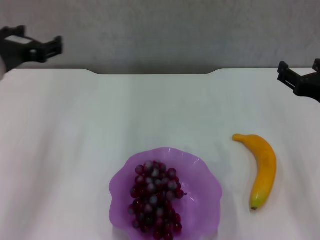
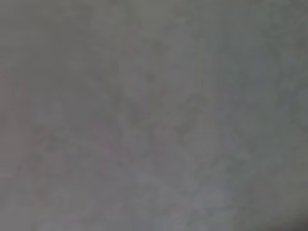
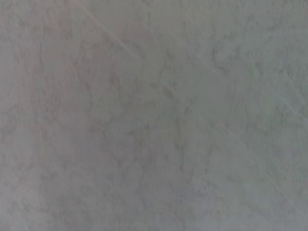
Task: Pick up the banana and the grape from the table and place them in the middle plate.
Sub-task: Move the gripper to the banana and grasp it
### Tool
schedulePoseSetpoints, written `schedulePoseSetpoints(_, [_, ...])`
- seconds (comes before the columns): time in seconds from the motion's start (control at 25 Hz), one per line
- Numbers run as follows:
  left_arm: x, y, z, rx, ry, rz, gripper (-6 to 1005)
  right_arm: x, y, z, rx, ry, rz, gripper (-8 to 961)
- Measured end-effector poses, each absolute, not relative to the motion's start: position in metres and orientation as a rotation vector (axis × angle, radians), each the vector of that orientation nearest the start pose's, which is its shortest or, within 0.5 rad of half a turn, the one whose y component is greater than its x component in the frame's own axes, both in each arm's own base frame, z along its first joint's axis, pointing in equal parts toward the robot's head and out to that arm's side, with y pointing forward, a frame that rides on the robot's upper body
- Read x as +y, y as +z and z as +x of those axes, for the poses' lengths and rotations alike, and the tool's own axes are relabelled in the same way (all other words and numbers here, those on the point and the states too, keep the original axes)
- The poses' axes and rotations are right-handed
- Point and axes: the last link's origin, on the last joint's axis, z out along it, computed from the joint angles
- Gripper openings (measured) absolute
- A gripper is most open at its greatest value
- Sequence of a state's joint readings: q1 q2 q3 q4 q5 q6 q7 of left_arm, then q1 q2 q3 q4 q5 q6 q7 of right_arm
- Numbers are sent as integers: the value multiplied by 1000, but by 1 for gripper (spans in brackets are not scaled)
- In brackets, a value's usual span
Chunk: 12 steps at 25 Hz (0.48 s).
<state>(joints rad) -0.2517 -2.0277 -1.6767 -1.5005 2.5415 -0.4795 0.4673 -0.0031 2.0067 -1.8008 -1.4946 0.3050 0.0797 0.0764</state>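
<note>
Head view: the grape [image 1: 156, 199] is lying inside the plate [image 1: 205, 192], bunch running lengthwise from the plate's far side toward its near rim, filling the left-centre of the bowl. The plate is sitting on the table [image 1: 75, 140] at the near edge of the view, roughly midway between the two arms and well apart from both.

The banana [image 1: 262, 169] is lying flat on the table, outside the plate, just off the plate's right side and not touching it. Its stem end is pointing toward the far side and slightly inward; its greenish tip is pointing toward the robot. It is lying nearer the robot than the right gripper and a little inward of it, well apart from it.

The left gripper [image 1: 52, 47] is hanging at the far left corner, above the table's far edge, against the grey wall [image 1: 165, 30]. Nothing is showing in it; it is open. The grape and plate are lying well to its right and much nearer the robot.

The right gripper [image 1: 292, 80] is hanging at the far right edge, over the table near the far edge. It is partly cut off by the frame, and it is open too.

Both wrist views are showing only a mottled grey surface; no task thing is appearing in either.
</note>
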Motion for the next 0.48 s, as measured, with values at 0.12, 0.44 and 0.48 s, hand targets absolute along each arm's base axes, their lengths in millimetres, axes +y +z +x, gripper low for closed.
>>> schedulePoseSetpoints(0.12, [400,99,-217,-655,-303,-1796,894,341,40,234,785,514,-1734,866])
schedulePoseSetpoints(0.44, [388,119,-228,-667,-314,-1726,893,342,43,238,836,483,-1727,864])
schedulePoseSetpoints(0.48, [387,121,-230,-671,-314,-1718,893,342,43,240,845,475,-1726,864])
